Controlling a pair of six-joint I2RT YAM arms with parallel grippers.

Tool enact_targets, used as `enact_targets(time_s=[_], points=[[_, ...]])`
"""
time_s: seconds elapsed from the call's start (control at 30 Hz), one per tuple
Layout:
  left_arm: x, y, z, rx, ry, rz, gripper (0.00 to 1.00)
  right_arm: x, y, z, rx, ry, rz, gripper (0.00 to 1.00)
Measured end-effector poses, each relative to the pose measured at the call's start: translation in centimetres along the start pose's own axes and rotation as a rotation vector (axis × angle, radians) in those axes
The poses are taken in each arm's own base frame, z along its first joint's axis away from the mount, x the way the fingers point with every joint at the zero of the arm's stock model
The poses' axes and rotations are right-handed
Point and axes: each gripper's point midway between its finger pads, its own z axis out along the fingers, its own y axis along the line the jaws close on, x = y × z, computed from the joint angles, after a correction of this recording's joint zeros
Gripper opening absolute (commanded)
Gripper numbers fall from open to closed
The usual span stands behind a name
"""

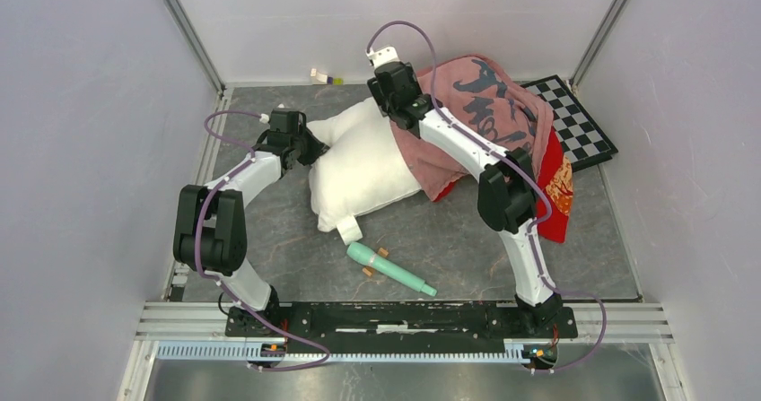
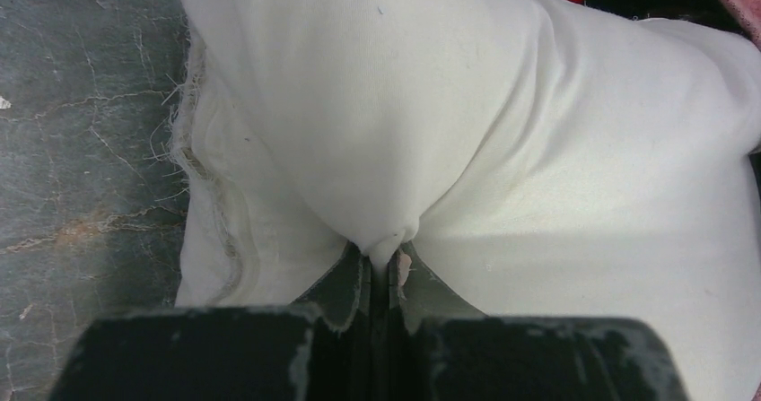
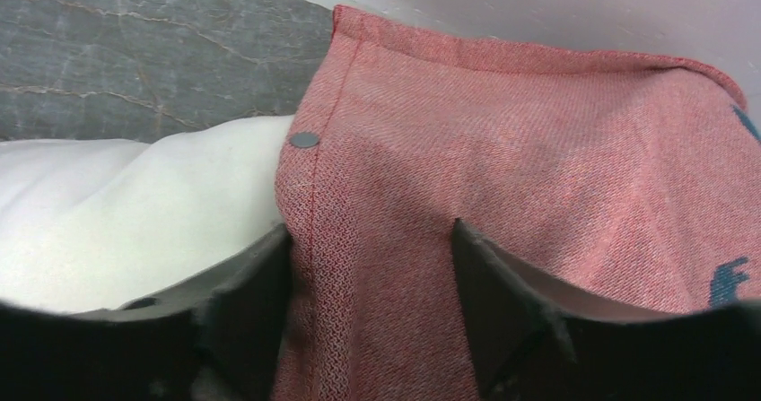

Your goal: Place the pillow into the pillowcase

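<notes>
closest to the lens in the left wrist view, the left gripper [image 2: 381,266] was clenched on a pinch of the big plain white stuffed pillow [image 2: 502,132], its two dark, scuffed fingers [image 2: 345,284] pressed together with a small nub of white cloth squeezed between the tips. creases ran out from that pinch across the puffy surface, and a frayed seam ran down the pillow's left edge above the grey marbled tabletop [image 2: 81,177].

in the right wrist view the right gripper [image 3: 368,239] stood with its jaws spread wide apart. the faded pinkish-red woven pillowcase [image 3: 502,150] ran down between the fingers without being pinched. a small round grey snap [image 3: 305,139] sat near the pillowcase's stitched hem, and the pillow [image 3: 135,213] bulged out just beside that hem on the left.

from above, the pillow [image 1: 363,163] lay across the middle of the table [image 1: 467,239], its right end tucked under the pillowcase [image 1: 485,114], whose dark brush-like marks faced up. a bright red-orange part [image 1: 556,186] showed at the pillowcase's right edge. most of the pillow was outside the case. the left gripper [image 1: 316,146] held the pillow's left end; the right gripper [image 1: 401,105] sat at the case's mouth, on the far side of the pillow.

a black-and-white checkerboard [image 1: 579,123] lay partly under the pillowcase at the far right. a pale green tube-like tool [image 1: 388,268] rested on the table near the pillow's near corner.
</notes>
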Motion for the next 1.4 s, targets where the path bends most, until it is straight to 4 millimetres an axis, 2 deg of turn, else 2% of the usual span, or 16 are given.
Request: enact_targets(time_s=[0.13,0.27,0.37,0.47,0.57,0.7,0.77,0.83,0.87,0.9,1.0,1.07,1.13,1.23,1.3,1.4], points=[[0.0,0.0,0.0,-0.001,-0.001,0.0,0.02,0.0,-1.1,0.4,0.006,0.007,0.02,0.2],[0.0,0.0,0.0,-0.003,0.0,0.001,0.02,-1.2,-1.8,0.2,-0.002,-0.003,0.035,0.0],[0.0,-0.3,-0.2,-0.007,0.006,0.006,0.02,-2.1,-1.7,-0.3,-0.008,-0.022,0.041,0.0],[0.1,-1.3,-0.5,-0.015,0.014,0.022,0.02,-3.7,0.0,-1.7,-0.036,-0.052,0.019,0.0],[0.4,-3.2,-0.9,-0.035,0.025,0.053,0.02,-6.5,3.5,-5.0,-0.079,-0.117,-0.01,0.0],[0.0,-6.7,-1.6,-0.04,0.024,0.094,0.02,-8.4,8.0,-10.5,-0.144,-0.175,-0.055,0.0],[-0.2,-7.2,-2.0,-0.044,0.019,0.088,0.02,-8.9,8.8,-12.3,-0.161,-0.186,-0.065,0.0],[-0.4,-6.5,-1.9,-0.069,0.017,0.057,0.02,-9.0,8.3,-12.5,-0.168,-0.186,-0.047,0.0],[-0.4,-5.8,-1.7,-0.084,0.015,0.04,0.02,-8.9,7.9,-12.3,-0.175,-0.182,-0.034,0.02],[-0.4,-5.2,-1.5,-0.098,0.015,0.023,0.02,-8.7,7.4,-11.9,-0.178,-0.174,-0.022,0.11],[-0.3,-4.5,-0.6,-0.112,0.015,-0.003,0.02,-7.4,5.2,-10.7,-0.167,-0.135,0.007,0.49],[-0.3,-4.3,0.2,-0.114,0.015,-0.012,0.02,-7.0,4.9,-10.8,-0.184,-0.124,0.014,0.69],[-0.3,-4.4,0.9,-0.105,0.016,-0.017,0.02,-6.6,5.2,-12.0,-0.212,-0.12,0.01,0.78],[-0.3,-4.8,1.1,-0.093,0.018,-0.016,0.02,-5.3,4.6,-14.9,-0.237,-0.106,-0.005,0.82],[-0.5,-4.9,1.0,-0.092,0.017,-0.014,0.03,-3.8,3.6,-17.4,-0.249,-0.098,-0.006,0.82],[-0.5,-4.9,0.9,-0.096,0.02,-0.001,0.03,0.3,0.8,-20.7,-0.232,-0.081,0.02,0.84]])
